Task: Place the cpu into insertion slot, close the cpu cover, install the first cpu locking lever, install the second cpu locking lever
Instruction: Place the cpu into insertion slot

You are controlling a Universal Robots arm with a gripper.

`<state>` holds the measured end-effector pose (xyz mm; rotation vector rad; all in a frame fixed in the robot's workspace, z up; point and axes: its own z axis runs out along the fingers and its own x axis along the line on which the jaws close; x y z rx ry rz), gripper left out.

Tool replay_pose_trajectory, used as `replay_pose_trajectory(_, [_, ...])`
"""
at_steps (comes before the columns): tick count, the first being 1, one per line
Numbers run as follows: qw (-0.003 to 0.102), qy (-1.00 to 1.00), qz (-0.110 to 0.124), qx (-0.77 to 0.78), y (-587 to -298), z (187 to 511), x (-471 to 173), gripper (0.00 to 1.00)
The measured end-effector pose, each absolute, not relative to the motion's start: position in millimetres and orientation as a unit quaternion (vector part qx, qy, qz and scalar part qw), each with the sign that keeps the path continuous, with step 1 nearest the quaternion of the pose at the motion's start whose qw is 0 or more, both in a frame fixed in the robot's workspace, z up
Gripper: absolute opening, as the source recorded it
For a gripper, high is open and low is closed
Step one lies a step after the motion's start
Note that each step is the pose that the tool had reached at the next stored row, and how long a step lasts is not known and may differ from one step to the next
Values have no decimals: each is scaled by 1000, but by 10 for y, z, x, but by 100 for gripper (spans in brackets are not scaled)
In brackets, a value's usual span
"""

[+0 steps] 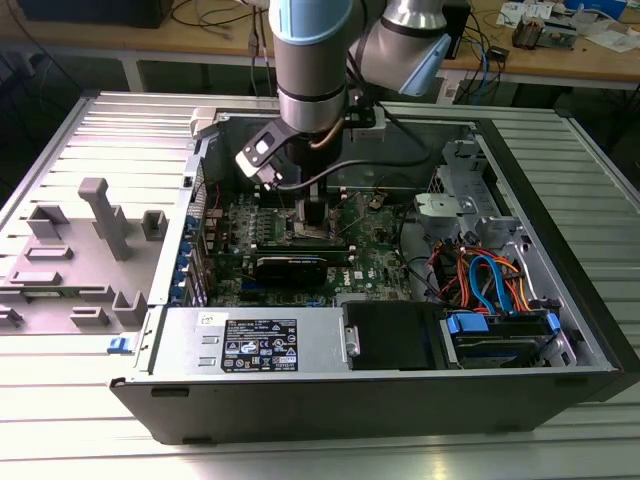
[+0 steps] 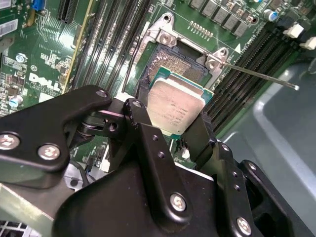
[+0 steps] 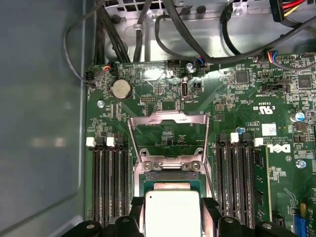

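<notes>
Silver-grey metal top, small flat square cpu [image 2: 175,108] [image 3: 172,215], pinched by two opposite edges between the black fingers [image 2: 140,128] of the robot's hand [image 2: 170,121] [image 3: 173,217] [image 1: 315,215]; the hand is clamped on the chip, not spread. Cpu sits just over the square dark insertion slot [image 2: 173,61] [image 3: 170,181] with its silvery rim, covering the part of the slot nearest the hand. The slot's contact field beyond the chip is bare in both wrist views. Whether the chip touches the slot: cannot tell. Thin square silvery cpu cover [image 3: 168,117] with a large window stands raised and open on the slot's far side from the hand, hinged at the slot's edge. Thin straight metal locking lever [image 2: 256,74] sticks out from a corner of the slot, across the long black memory slots [image 3: 111,182] that flank the slot on both sides. Green motherboard [image 3: 163,84] [image 1: 375,250] carries the slot; a round silver coin battery [image 3: 120,89] lies on it beyond the open cover. In the exterior view the hand reaches down over the slot inside the open black computer case [image 1: 300,410], which lies on the grey slatted metal table [image 1: 100,440]. Grey plastic fixture [image 1: 80,250] rests on the table well apart from the slot, on the exterior view's left.
</notes>
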<state>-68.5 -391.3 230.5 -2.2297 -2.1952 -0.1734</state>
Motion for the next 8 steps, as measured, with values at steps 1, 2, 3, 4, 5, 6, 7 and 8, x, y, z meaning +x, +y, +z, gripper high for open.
replay_pose_trajectory(1, [4, -701, -55, -711, -3913, 2288, -685, 55])
replay_pose_trajectory(2, [4, -701, -55, -711, -3913, 2260, -685, 55])
replay_pose_trajectory(3, [4, -701, -55, -711, -3913, 2240, -685, 55])
replay_pose_trajectory(4, [4, -701, -55, -711, -3912, 2210, -685, 55])
replay_pose_trajectory(5, [4, -701, -55, -711, -3913, 2186, -686, 55])
replay_pose_trajectory(6, [4, -701, -55, -712, -3912, 2168, -687, 55])
replay_pose_trajectory(7, [4, -700, -55, -712, -3912, 2145, -693, 55])
replay_pose_trajectory(8, [4, -701, -56, -711, -3914, 2133, -696, 55])
